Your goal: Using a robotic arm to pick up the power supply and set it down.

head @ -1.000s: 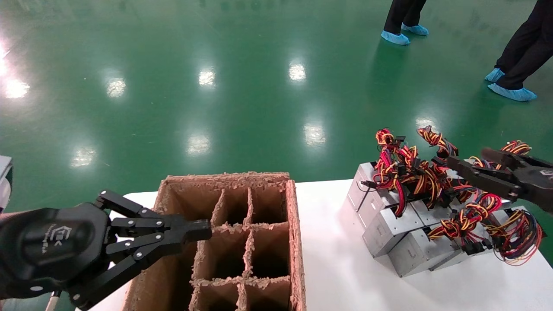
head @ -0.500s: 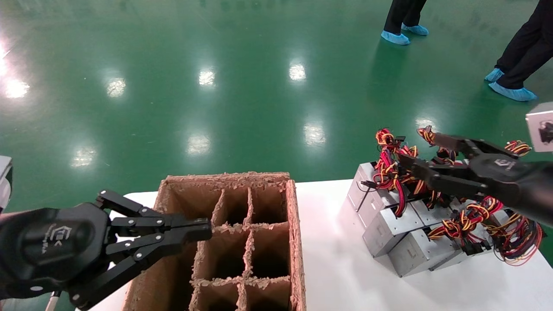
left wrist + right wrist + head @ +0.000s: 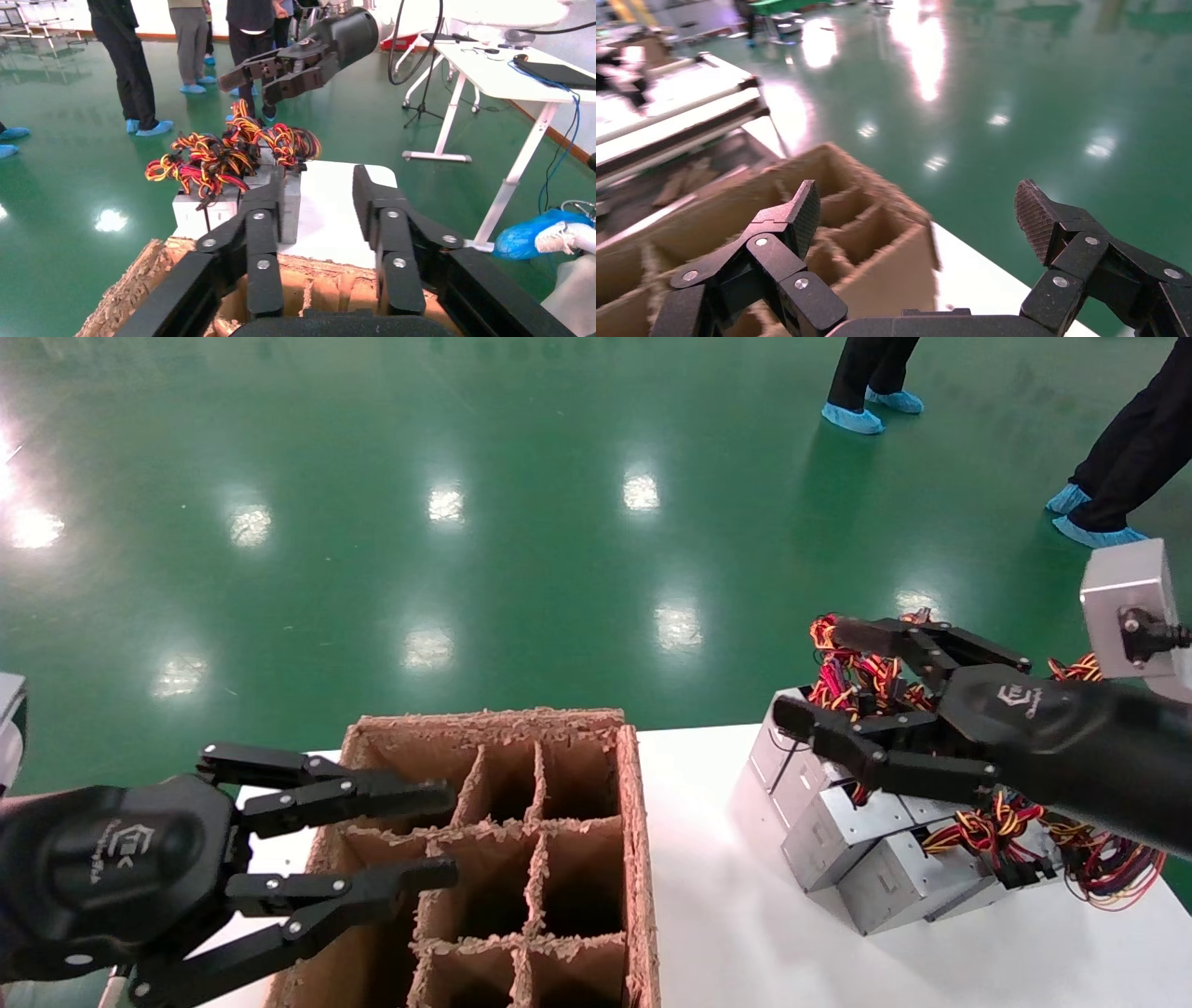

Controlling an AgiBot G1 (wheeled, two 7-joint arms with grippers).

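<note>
Several silver-grey power supply boxes (image 3: pixel 833 831) lie piled at the right of the white table (image 3: pixel 717 896), their red, yellow and black wires (image 3: pixel 857 677) bunched on top. My right gripper (image 3: pixel 808 672) hovers open over the left end of that pile, holding nothing. The right wrist view shows its open gripper (image 3: pixel 918 207) looking toward the cardboard box (image 3: pixel 842 232), with no power supply in sight. My left gripper (image 3: pixel 445 834) is open and empty above the cardboard box's left side. The left wrist view has that gripper (image 3: pixel 318 186) facing the power supplies (image 3: pixel 193 210).
A brown cardboard box (image 3: pixel 559 747) with divider cells fills the table's left half. People in blue shoe covers (image 3: pixel 852 418) stand on the green floor beyond. White desks (image 3: pixel 506 77) stand off to one side in the left wrist view.
My right gripper has swung left over the wire bundles and spread its jaws wider. My left gripper has gone from shut to open in place.
</note>
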